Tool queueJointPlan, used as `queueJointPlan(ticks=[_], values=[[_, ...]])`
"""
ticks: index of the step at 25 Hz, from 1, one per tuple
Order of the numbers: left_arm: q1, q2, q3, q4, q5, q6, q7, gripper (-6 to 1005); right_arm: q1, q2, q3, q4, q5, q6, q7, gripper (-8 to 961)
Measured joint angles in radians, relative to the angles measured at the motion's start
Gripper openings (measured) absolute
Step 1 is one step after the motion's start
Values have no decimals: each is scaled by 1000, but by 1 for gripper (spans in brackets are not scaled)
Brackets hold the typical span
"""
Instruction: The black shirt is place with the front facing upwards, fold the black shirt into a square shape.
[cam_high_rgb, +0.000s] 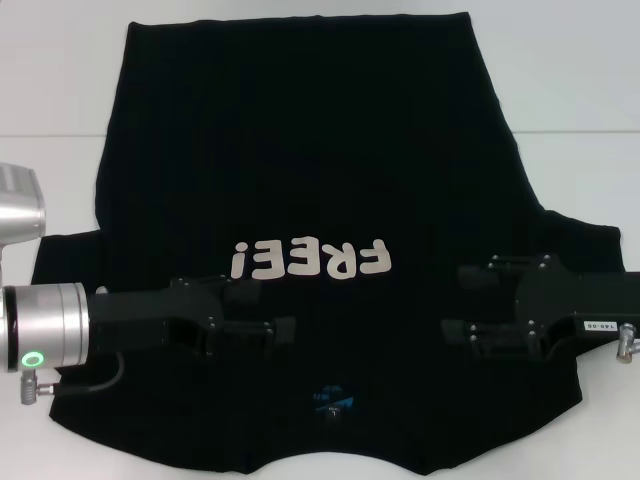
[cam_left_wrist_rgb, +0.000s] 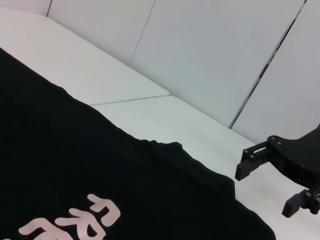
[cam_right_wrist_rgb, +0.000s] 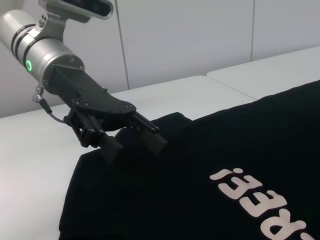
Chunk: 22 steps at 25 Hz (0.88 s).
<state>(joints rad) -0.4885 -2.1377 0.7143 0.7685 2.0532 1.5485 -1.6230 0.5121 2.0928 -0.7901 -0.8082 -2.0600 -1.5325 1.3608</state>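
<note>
looking down, i see the white table (cam_high_rgb: 580, 90) with the black shirt (cam_high_rgb: 310, 170) spread flat, lettering up. my left gripper (cam_high_rgb: 268, 314) hovers over its chest with fingers spread; my right gripper (cam_high_rgb: 462, 303) faces it, fingers also apart.

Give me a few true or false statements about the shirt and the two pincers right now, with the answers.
1. The black shirt lies spread flat with its FREE! lettering showing. True.
2. The shirt is already folded into a square. False: it is still unfolded.
3. The left pincer and right pincer are both over the shirt, pointing toward each other. True.
4. The right pincer has lifted a sleeve. False: it holds nothing and its fingers are open.
</note>
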Motion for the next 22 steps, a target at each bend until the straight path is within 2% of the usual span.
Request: queueJointPlan(ticks=[15, 19, 22], values=[[1, -1, -8, -3, -5, 2, -2, 920, 16, 1, 9, 45, 10, 51, -11, 788], [3, 3, -120, 1, -18, 3, -109, 920, 16, -1, 82, 51, 94, 104, 155, 788], [12, 24, -219, 6, -16, 1, -288, 919, 6, -10, 159, 54, 156, 185, 407, 789]])
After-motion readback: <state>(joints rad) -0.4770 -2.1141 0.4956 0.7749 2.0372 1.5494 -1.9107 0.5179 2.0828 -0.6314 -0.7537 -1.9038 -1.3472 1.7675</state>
